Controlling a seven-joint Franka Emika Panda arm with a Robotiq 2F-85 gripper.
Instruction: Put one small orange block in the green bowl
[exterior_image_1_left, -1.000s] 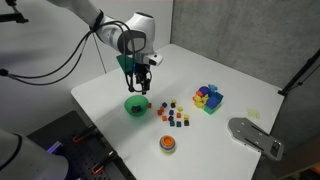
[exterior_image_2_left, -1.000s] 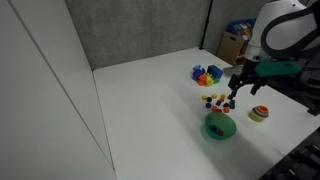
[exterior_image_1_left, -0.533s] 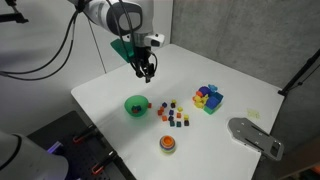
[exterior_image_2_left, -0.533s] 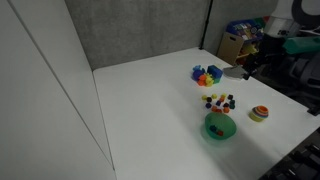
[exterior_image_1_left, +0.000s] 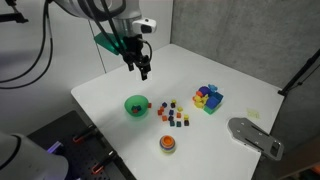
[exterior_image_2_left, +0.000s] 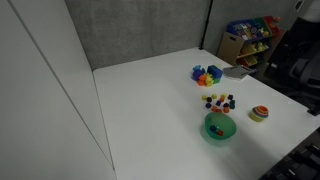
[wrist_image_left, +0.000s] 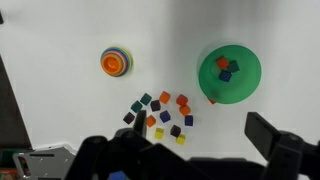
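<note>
The green bowl (wrist_image_left: 246, 82) holds a small orange block (wrist_image_left: 222, 62) and a dark blue cube (wrist_image_left: 226, 75). Another orange cube (wrist_image_left: 211, 99) lies on the table just outside its rim. The bowl also shows in both exterior views (exterior_image_1_left: 130, 108) (exterior_image_2_left: 226, 133). Several tiny coloured cubes (wrist_image_left: 158, 112), some of them orange, lie loose beside the bowl (exterior_image_1_left: 173, 115) (exterior_image_2_left: 220, 101). My gripper (wrist_image_left: 200, 130) is open and empty. It hangs high above the table and is at the right in the exterior view that shows the shelf.
A stack of nested, multicoloured toy cups (wrist_image_left: 116, 61) (exterior_image_1_left: 167, 144) (exterior_image_2_left: 259, 113) lies past the cubes. Bigger yellow, blue and purple blocks (exterior_image_1_left: 208, 98) (exterior_image_2_left: 207, 74) sit in a pile. A grey plate (exterior_image_1_left: 255, 135) lies off the table corner. A toy shelf (exterior_image_2_left: 250, 35) stands behind.
My gripper has risen from well above the table and moved back towards its near side. It has moved up and to the right in the exterior view that shows the shelf.
</note>
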